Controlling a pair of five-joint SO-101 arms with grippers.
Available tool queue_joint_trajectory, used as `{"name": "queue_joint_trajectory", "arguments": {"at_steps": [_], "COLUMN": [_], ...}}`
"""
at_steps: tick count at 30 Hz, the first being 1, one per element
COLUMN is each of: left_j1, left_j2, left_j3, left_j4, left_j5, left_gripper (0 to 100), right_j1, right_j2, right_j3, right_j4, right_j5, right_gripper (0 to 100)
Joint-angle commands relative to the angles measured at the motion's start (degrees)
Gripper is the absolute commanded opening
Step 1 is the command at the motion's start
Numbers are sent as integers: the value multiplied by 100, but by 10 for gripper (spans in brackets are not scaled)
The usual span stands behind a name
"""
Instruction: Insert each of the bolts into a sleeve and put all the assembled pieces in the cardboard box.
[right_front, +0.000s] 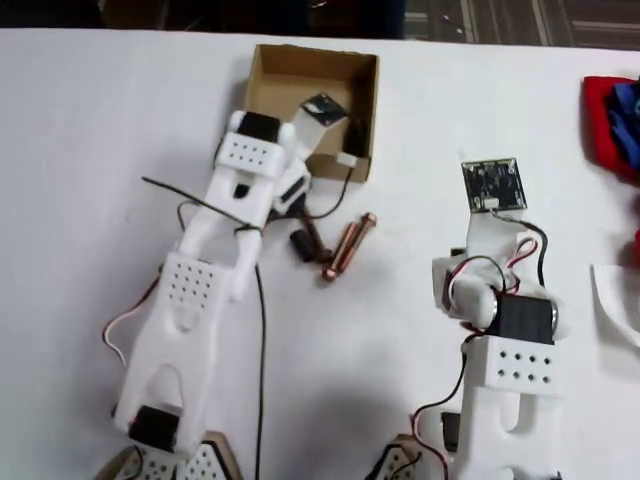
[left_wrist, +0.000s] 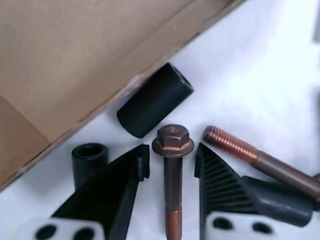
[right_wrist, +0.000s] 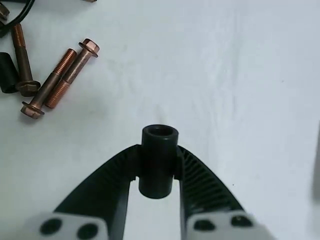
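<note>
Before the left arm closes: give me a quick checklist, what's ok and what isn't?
1. Bolt centred in left gripper: ok, jaws open either side of it.
2. Left grip on bolt: not ok, not closed yet.
3. Second bolt clear of the closing jaws: cannot tell, it lies right by one.
4. Right gripper holding sleeve: ok, shut on it, bore end visible.
5. Box free to receive: cannot tell, left arm covers part of it.
</note>
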Motion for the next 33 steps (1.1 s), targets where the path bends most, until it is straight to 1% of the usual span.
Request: {"name": "queue_joint_trajectory", "arguments": {"at_steps": [1,4,5,7,11,16,20,21,23,26,30,33], "left_j1": [79,79,79,53,62,88,9,-26,-44,-26,44,97], "left_j2": [18,18,35,88,26,44,-79,-185,-519,-1371,-2945,-4281], "left_j3": [-22,-31,-119,-330,-611,-1429,-1499,-1376,-954,119,1912,2993], "left_j4": [9,-44,-44,-9,167,1064,1169,1169,1169,1178,1152,1134], "left_j5": [26,53,53,62,62,62,70,105,404,923,1020,1020], "left_gripper": [148,38,16,41,33,25,24,24,24,24,25,25], "right_j1": [84,48,48,75,66,48,40,40,40,40,40,-4], "right_j2": [-154,-180,-198,-198,-198,-207,-207,-207,-207,-207,-215,-470], "right_j3": [26,246,334,457,633,791,870,870,870,870,870,967], "right_j4": [-84,-145,-198,-286,-462,-831,-1095,-1121,-1182,-1262,-1279,-1323], "right_j5": [0,18,26,44,44,18,0,0,0,-9,-79,-484], "right_gripper": [23,23,23,23,23,23,23,23,23,23,23,23]}}
